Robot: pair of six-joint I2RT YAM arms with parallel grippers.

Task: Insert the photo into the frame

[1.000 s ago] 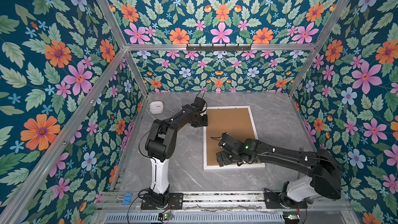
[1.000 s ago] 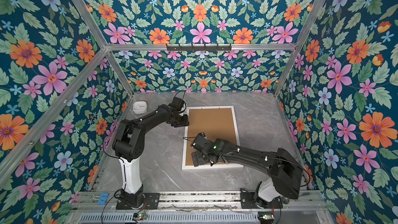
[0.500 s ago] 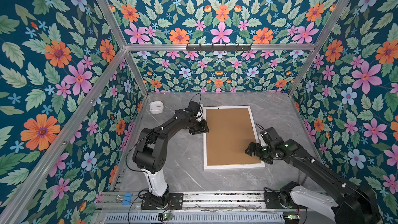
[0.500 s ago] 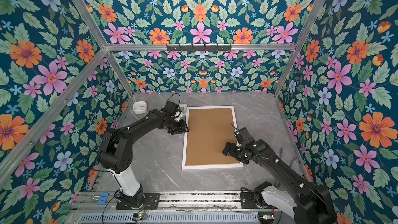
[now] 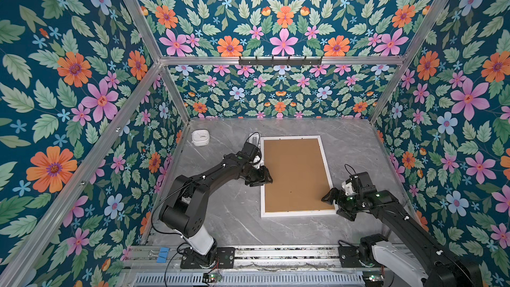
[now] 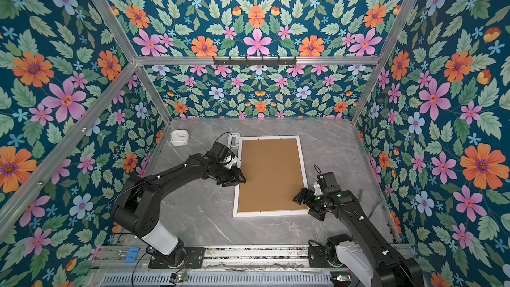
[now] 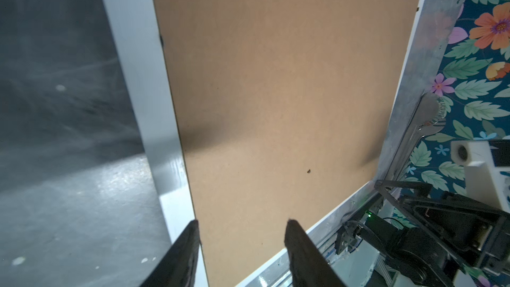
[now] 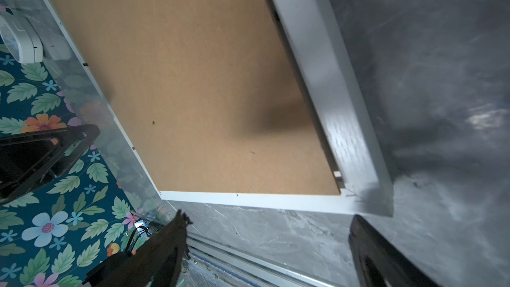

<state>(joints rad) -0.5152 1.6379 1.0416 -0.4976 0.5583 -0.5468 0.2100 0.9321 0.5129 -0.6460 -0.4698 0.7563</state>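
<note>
Hovering my left gripper [image 5: 265, 180], jaws half parted, over left rim of the frame [image 5: 298, 213], right gripper [image 5: 333, 205] jaws spread wide at its near right corner, both empty; frame lies flat on table [image 5: 234, 216], brown backing board [image 5: 295, 172] inside

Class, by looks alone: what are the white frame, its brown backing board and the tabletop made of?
Frame: likely white-coated wood, satin; faint grain. Backing board: probably fibreboard, matte, even tan. Tabletop: marble-look, white veins; stone or laminate, unclear.
</note>
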